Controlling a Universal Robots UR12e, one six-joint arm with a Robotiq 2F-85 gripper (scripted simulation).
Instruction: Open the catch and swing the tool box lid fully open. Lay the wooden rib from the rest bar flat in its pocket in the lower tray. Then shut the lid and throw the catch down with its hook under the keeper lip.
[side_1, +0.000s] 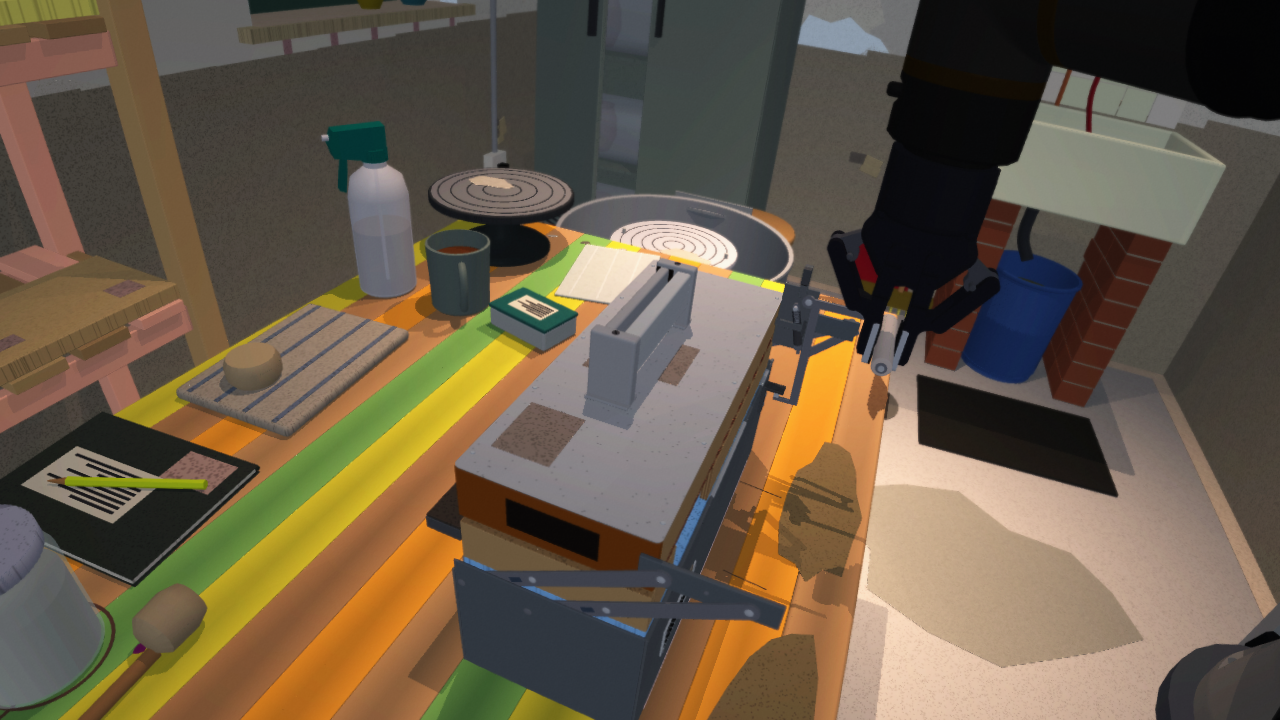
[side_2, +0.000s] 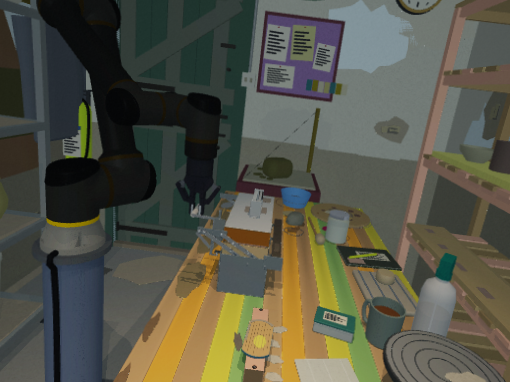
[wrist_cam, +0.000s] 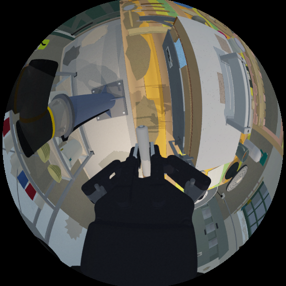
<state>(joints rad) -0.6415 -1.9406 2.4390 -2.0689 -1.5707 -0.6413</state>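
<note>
The tool box (side_1: 618, 448) sits on the striped bench with its grey lid (side_1: 644, 394) down and a grey handle (side_1: 640, 345) on top. Linkage arms stick out from its near end and right side. My gripper (side_1: 886, 345) hangs off the box's far right corner, past the bench edge. Its fingers are closed on a pale cylindrical bar (wrist_cam: 143, 149) (side_1: 884, 345), which points down out of them. I cannot tell the wooden rib from the other parts here. The catch is not plain to see.
The robot's blue pedestal (side_2: 72, 310) stands left of the bench. A pottery wheel basin (side_1: 680, 237), spray bottle (side_1: 376, 219), mug (side_1: 458, 271), small green box (side_1: 534, 315) and banding wheel (side_1: 501, 201) crowd the far end. A black notebook (side_1: 125, 497) and mat (side_1: 291, 367) lie left.
</note>
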